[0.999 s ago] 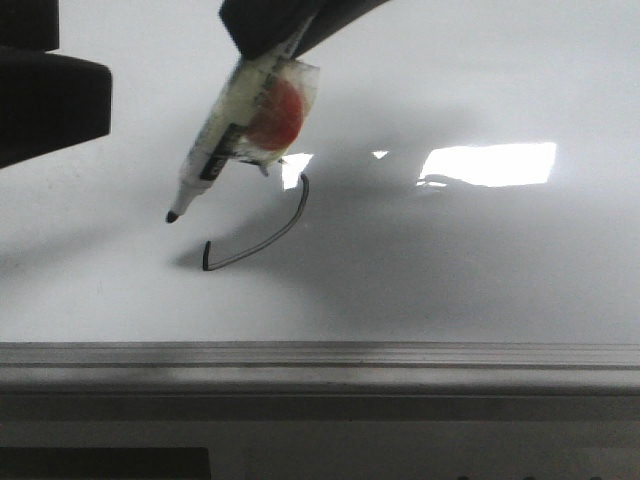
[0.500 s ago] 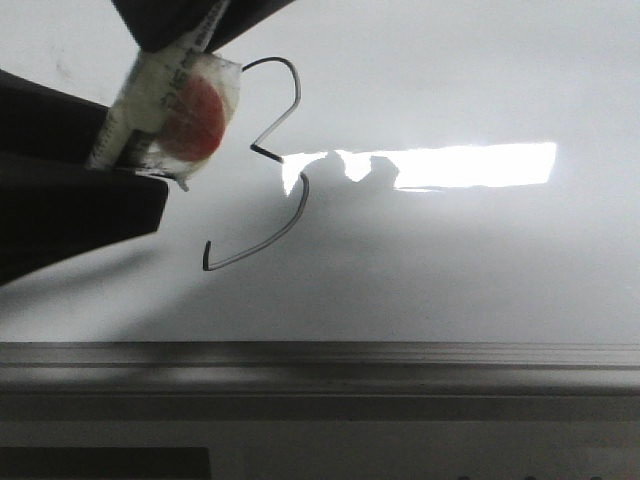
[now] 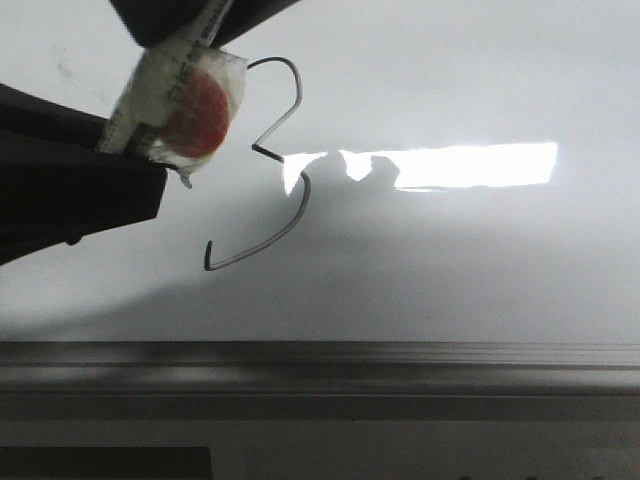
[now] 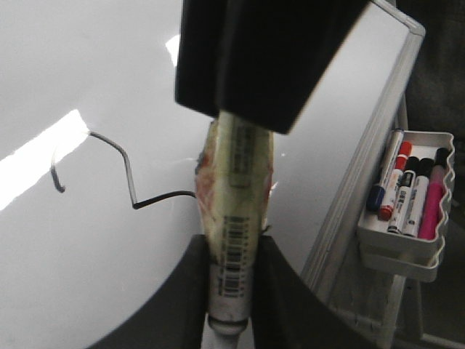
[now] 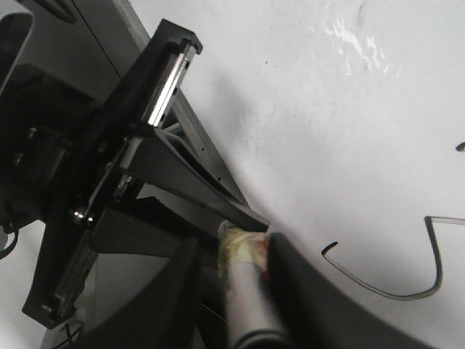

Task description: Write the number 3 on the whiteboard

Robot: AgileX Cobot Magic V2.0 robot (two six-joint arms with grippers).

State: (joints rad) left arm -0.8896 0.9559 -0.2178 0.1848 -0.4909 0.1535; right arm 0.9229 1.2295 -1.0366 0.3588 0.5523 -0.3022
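The number 3 [image 3: 279, 124] is a thin black line on the whiteboard [image 3: 450, 270]; it also shows in the left wrist view [image 4: 127, 163] and its lower curve in the right wrist view [image 5: 436, 247]. The marker [image 3: 175, 100], wrapped in clear tape with a red patch, hangs off the board, left of the 3. My right gripper [image 3: 205, 30] grips its upper body from above. My left gripper [image 3: 150, 175] comes in from the left and its fingers close round the marker's lower end [image 4: 231, 291], hiding the tip. In the right wrist view my right gripper [image 5: 243, 291] holds the grey barrel.
The whiteboard's grey aluminium frame strip [image 3: 320, 355] runs along the near edge. A white tray [image 4: 399, 254] with several spare markers [image 4: 410, 196] hangs beside the board's frame. Bright window glare lies on the board to the right of the 3.
A second ago the marker hung tip-down over the 3's lower curve. It has moved left into my left gripper, uncovering the 3's top. Little has moved in the last half second.
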